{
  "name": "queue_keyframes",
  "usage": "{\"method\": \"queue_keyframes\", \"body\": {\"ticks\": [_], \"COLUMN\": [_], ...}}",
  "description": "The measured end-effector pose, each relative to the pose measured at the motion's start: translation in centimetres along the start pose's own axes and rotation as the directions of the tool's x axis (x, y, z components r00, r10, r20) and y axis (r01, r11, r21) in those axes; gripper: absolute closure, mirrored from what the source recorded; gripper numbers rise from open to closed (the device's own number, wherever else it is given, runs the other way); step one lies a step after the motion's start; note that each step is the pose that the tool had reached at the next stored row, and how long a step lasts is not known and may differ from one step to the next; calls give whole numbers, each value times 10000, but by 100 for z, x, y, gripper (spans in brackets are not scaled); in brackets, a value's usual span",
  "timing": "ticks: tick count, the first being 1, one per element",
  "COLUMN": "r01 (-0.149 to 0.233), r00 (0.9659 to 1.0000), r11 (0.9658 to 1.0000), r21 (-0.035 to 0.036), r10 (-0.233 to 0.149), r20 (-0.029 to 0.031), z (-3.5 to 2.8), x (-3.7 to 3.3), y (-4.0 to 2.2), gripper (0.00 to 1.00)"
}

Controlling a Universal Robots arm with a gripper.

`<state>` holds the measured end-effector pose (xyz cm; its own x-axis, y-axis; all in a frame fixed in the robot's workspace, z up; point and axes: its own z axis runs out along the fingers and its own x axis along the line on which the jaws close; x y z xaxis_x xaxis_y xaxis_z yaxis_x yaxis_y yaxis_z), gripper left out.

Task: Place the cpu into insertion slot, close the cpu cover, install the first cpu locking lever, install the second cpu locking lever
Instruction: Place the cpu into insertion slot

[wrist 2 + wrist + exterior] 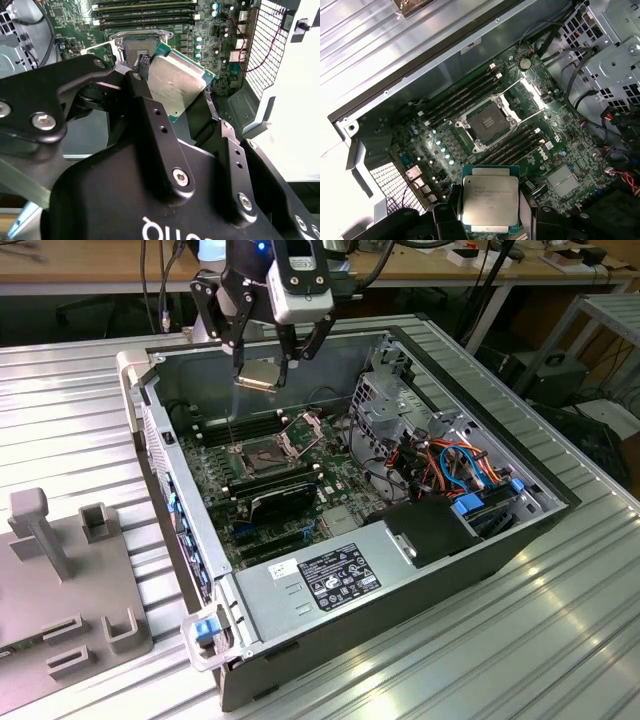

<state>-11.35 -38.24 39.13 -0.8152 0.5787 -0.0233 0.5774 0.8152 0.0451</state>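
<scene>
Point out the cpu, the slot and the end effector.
cpu [487, 202]: first wrist view, middle of its metal top.
slot [487, 121]: first wrist view, its dark pinned centre.
end effector [262, 368]: exterior view, midway between fingertips, shut on the cpu.

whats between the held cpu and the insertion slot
In the first wrist view, a bank of long black memory slots lies between the cpu and the insertion slot.

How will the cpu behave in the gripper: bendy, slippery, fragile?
Probably stiff: the cpu looks like a flat plate with a metal top. That smooth top may slip, as the gripper pinches only its edges. Likely light, being thin.
</scene>
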Motion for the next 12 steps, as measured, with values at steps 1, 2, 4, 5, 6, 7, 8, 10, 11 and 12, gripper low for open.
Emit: {"method": "queue_keyframes", "body": {"ticks": [1,2,4,5,6,7,8,10,11,12], "r01": [-90,-260,-510,-634,-753,-891,-1019,-1277,-1483,-1573], "r00": [10000,9997,9987,9980,9972,9960,9948,9918,9889,9875], "r11": [10000,9997,9987,9980,9972,9960,9948,9918,9889,9875], "r21": [2,5,11,13,16,19,21,25,29,31], "r10": [90,260,510,634,752,891,1019,1277,1483,1573], "r20": [4,12,24,29,34,41,47,59,69,74], "z": [0,1,1,2,2,2,2,3,3,3], "x": [0,0,0,0,0,0,0,0,0,0], "y": [0,0,0,0,0,0,0,0,0,0], "gripper": [45,45,45,45,45,45,45,45,45,45]}}
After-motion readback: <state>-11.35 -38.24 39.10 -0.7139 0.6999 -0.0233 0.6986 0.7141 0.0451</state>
